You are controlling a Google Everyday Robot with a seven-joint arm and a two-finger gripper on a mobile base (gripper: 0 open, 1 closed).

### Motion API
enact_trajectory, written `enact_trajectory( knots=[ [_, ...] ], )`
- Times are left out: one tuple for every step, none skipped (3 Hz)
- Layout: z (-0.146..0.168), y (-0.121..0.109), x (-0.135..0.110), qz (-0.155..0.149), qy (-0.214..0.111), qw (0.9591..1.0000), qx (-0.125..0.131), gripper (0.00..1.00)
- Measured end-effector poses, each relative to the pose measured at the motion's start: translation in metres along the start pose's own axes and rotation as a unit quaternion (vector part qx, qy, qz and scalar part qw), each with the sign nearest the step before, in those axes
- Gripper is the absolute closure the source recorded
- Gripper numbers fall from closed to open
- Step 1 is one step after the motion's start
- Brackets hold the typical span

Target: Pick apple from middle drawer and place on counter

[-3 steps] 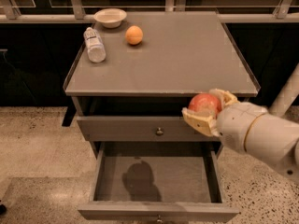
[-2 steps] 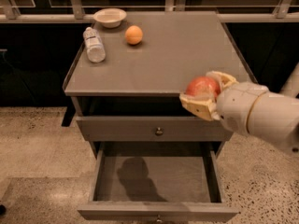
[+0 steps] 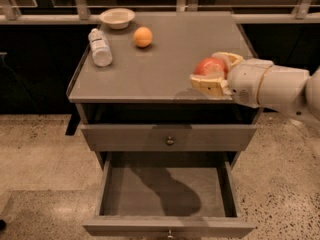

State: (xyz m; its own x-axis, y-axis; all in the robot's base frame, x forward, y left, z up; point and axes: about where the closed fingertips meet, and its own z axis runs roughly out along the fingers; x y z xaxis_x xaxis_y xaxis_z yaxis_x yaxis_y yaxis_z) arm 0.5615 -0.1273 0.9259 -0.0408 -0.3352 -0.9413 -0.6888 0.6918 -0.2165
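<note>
Red with a paler yellowish patch, the apple (image 3: 207, 65) sits clamped in the claw (image 3: 214, 74); its two tan fingers (image 3: 206, 86) are closed against the fruit, one under it and one curving over its far side. The claw is at about 4 o'clock on the grey-brown surface (image 3: 175, 44), just inside the front right edge; a dark shadow lies right beneath the lower finger, but I cannot tell whether that finger touches the surface. The white arm (image 3: 270, 86) reaches in from 3 o'clock, across the right rim.

Toward 11 o'clock on the surface stands a pale bowl (image 3: 117, 18); a plain orange (image 3: 143, 36) lies near it, closer to the centre; a clear plastic bottle (image 3: 100, 47) lies on its side at about 10 o'clock, near the left edge; all three are well apart from the apple.

Below the surface the top drawer front (image 3: 125, 136) is closed, with a small round knob (image 3: 170, 141) at its middle; beneath it the middle drawer (image 3: 120, 194) stands pulled out toward 6 o'clock, its flat floor crossed by a broad dark shadow; speckled flooring (image 3: 35, 154) surrounds the cabinet.
</note>
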Motion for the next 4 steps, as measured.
enact_trajectory(
  knots=[
    [0.038,-0.022,0.004,0.011,-0.006,0.9995,-0.029,1.00],
    [0.064,-0.033,0.003,0.012,-0.004,0.9989,-0.045,1.00],
    [0.086,-0.042,0.004,0.014,0.004,0.9984,-0.055,1.00],
    [0.103,-0.049,0.007,0.016,0.013,0.9982,-0.056,1.00]
  ],
)
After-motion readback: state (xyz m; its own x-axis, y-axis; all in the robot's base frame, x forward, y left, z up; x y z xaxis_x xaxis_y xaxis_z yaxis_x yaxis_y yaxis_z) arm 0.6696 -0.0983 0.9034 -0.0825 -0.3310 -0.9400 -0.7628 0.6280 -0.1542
